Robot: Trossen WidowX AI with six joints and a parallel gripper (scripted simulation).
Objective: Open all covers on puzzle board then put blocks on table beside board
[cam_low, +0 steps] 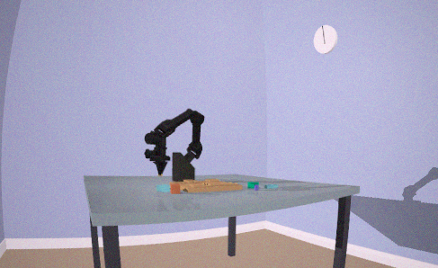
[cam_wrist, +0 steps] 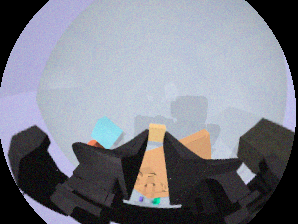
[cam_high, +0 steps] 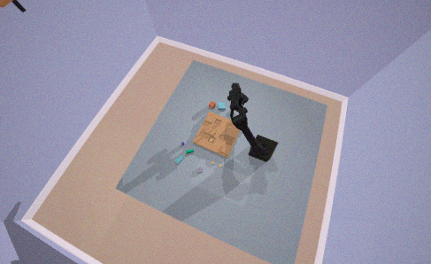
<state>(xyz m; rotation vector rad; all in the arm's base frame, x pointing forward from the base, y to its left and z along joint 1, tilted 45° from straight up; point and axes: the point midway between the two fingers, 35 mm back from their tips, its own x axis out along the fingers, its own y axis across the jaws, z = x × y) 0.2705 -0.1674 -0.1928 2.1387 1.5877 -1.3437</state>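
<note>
My gripper (cam_low: pixel 160 174) (cam_wrist: pixel 156 133) points down, shut on a small tan block (cam_wrist: pixel 157 131), above the table beside the board, on the side of the cyan block. The wooden puzzle board (cam_high: pixel 218 149) (cam_low: pixel 215 186) (cam_wrist: pixel 201 144) has dark recesses and raised pieces; how far each cover is open is too small to tell. Off the board lie an orange block (cam_high: pixel 211 104) (cam_low: pixel 174 188) and a cyan block (cam_high: pixel 221 105) (cam_low: pixel 163 188) (cam_wrist: pixel 107 131). On its other side lie a green block (cam_high: pixel 189 151) (cam_low: pixel 253 184) and a purple block (cam_high: pixel 182 143) (cam_low: pixel 256 187).
A teal piece (cam_high: pixel 179 159) (cam_low: pixel 271 186), a grey piece (cam_high: pixel 199 170) and two small yellow pieces (cam_high: pixel 212 162) (cam_high: pixel 220 166) also lie on the table beside the board. The arm's base (cam_high: pixel 263 148) (cam_low: pixel 183 168) stands close to the board.
</note>
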